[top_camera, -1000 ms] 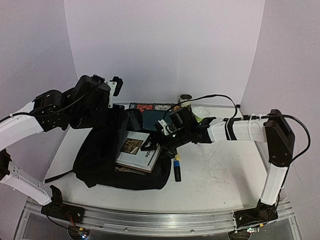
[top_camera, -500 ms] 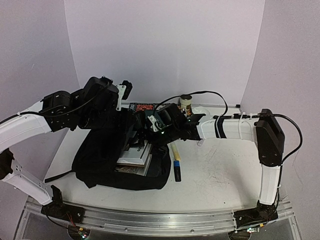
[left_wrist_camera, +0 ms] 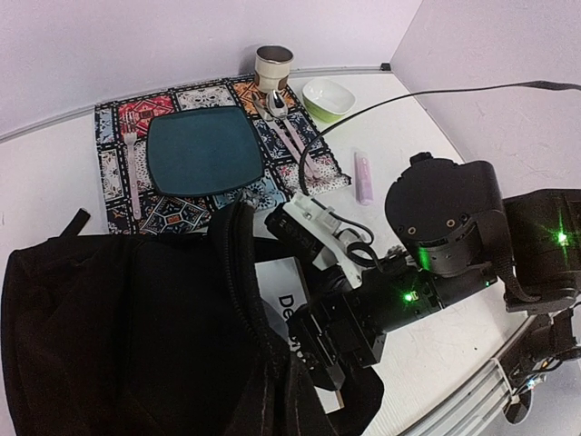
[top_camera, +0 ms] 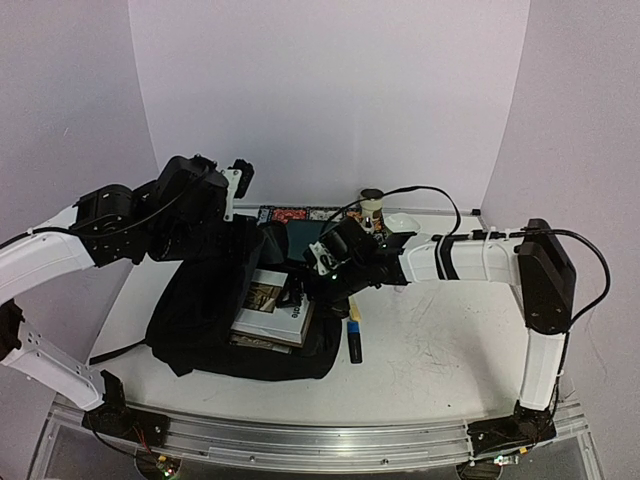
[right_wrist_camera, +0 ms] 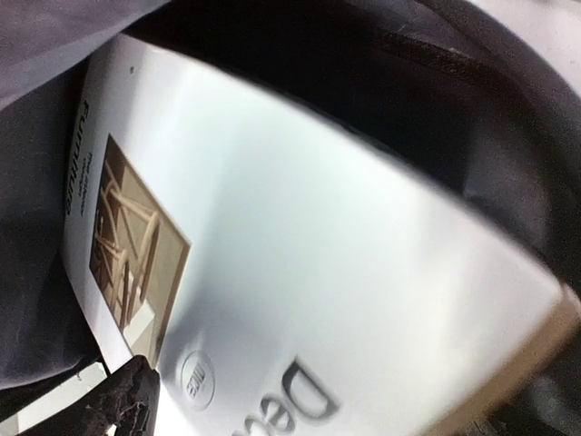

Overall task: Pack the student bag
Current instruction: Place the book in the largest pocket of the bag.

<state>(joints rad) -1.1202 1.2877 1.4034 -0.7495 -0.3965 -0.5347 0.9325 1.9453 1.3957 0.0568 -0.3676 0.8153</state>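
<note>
Versus half a second ago, the right arm has shifted only a little in the bag mouth toward the near right. Its jaws have spread wide and are empty. The right gripper (top_camera: 300, 290) now hangs over the white book (top_camera: 270, 305), which lies in the mouth on top of another book. The arm is stretched low to the left, elbow far right. The left gripper (top_camera: 215, 220) has its jaws closed on the raised flap. The student bag (top_camera: 190, 310) lies flat on the near-left of the table (top_camera: 430, 340), long axis left-right, mouth facing right.
</note>
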